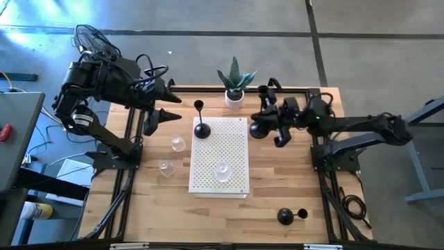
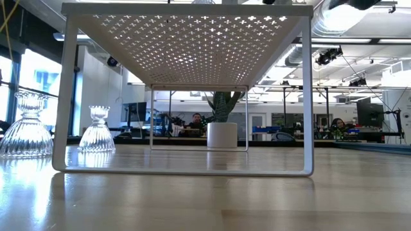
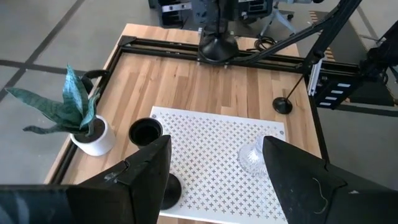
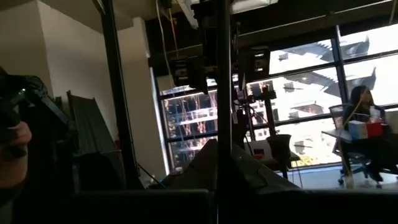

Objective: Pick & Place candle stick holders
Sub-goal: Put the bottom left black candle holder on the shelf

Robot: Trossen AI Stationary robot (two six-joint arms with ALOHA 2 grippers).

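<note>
From above, the white perforated rack (image 1: 220, 156) lies in the middle of the table. One black candle stick holder (image 1: 202, 128) stands on it near its 11 o'clock corner, and one clear glass holder (image 1: 222, 169) stands on it toward 6 o'clock. Two more glass holders (image 1: 178, 144) wait on the wood at 9 o'clock of the rack. Another black holder (image 1: 290, 216) stands upright far at 5 o'clock. The right gripper (image 1: 266, 111) is at 2 o'clock of the rack, clenched on a third black holder (image 1: 258, 126), whose round base hangs over the wood just beside the rack. The left gripper (image 1: 173, 108) is at 10 o'clock, with fingers released and nothing between them.

In the low view, the two glass holders (image 2: 26, 128) stand left of the rack's legs, and the potted plant (image 2: 222, 122) is behind it.

The left wrist view shows the standing black holder's cup (image 3: 145, 132) just beyond the left finger's tip, and the carried holder (image 3: 217, 45) far across at 12 o'clock.

The right wrist view shows mostly the room and its tall windows, with the dark gripper along the bottom.

I judge that the step is to place the carried holder on the rack. It is good to move it toward 9 o'clock, keep the stem upright, stay away from the plant, and release only when the base sits flat.
</note>
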